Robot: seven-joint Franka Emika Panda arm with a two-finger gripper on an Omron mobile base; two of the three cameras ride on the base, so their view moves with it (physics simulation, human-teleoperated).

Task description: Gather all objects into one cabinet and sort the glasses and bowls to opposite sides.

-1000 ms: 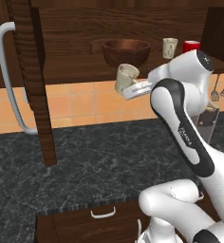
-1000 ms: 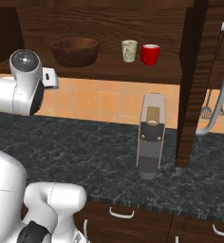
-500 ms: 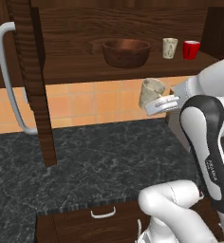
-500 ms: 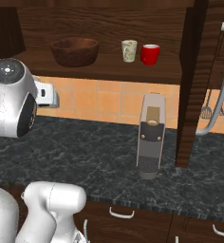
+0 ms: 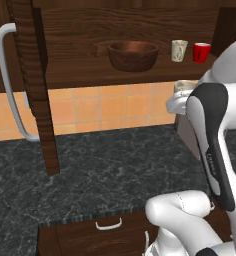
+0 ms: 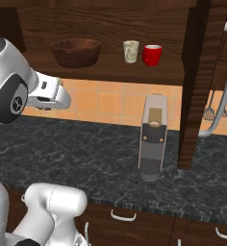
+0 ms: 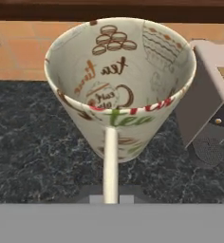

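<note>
Cream mugs: one (image 7: 121, 90) in the pincer (image 7: 111, 197), one (image 6: 131, 51) shelved; one red cup (image 6: 152, 55); one bowl (image 6: 76, 52).

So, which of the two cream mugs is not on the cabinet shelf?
The patterned mug that the gripper holds above the counter; the other cream mug stands beside the red cup.

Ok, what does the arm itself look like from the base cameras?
The arm is glossy white with rounded, bulging links and dark grey bands at the joints. One link carries small light lettering down its side. A round dark grey cap with a small light mark covers one joint. No cables show.
</note>
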